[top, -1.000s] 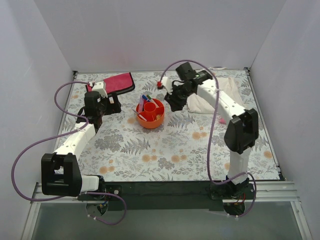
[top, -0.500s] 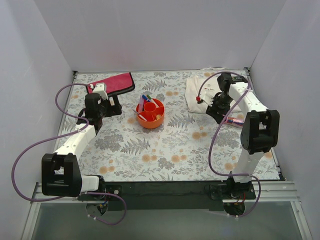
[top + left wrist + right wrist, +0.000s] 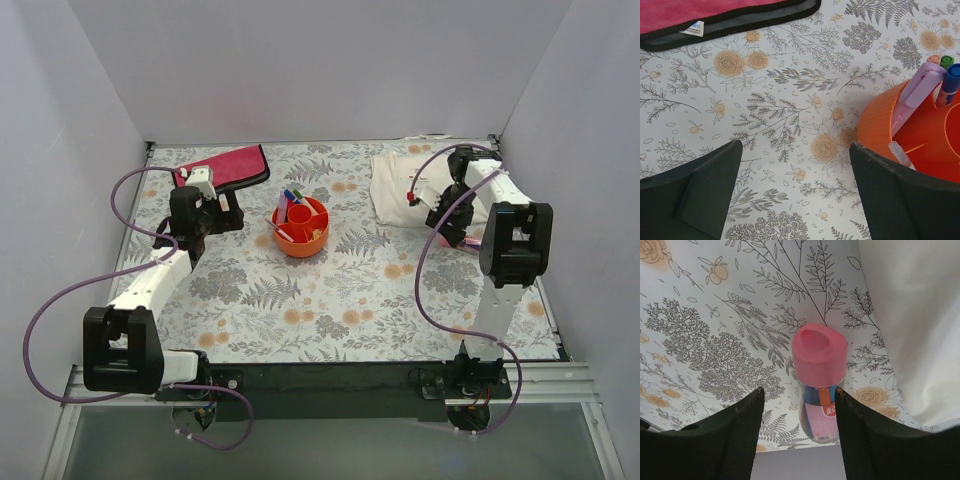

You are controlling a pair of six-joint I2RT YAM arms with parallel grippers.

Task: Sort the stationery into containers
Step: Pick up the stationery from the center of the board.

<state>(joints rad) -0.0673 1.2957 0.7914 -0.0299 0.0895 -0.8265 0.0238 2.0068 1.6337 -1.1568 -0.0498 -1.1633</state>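
The round orange tub (image 3: 300, 228) stands at mid-table and holds a lilac highlighter (image 3: 918, 90) and markers with green and blue caps (image 3: 950, 75). My left gripper (image 3: 232, 212) is open and empty, raised over the mat just left of the tub (image 3: 880, 125). A clear tube with a pink cap (image 3: 819, 356) lies on the mat by the right wall; it shows pink in the top view (image 3: 456, 241). My right gripper (image 3: 799, 435) is open with the tube between its fingers, nearer the right finger (image 3: 875, 440).
A white cloth (image 3: 400, 190) lies at the back right, beside the tube (image 3: 915, 315). A dark pink cloth with a black edge (image 3: 225, 165) lies at the back left (image 3: 715, 15). The grey side wall (image 3: 805, 467) is close to the right of the tube.
My right arm has swung from beside the tub to the right side of the table and come down around the pink-capped tube. The left arm has barely moved.
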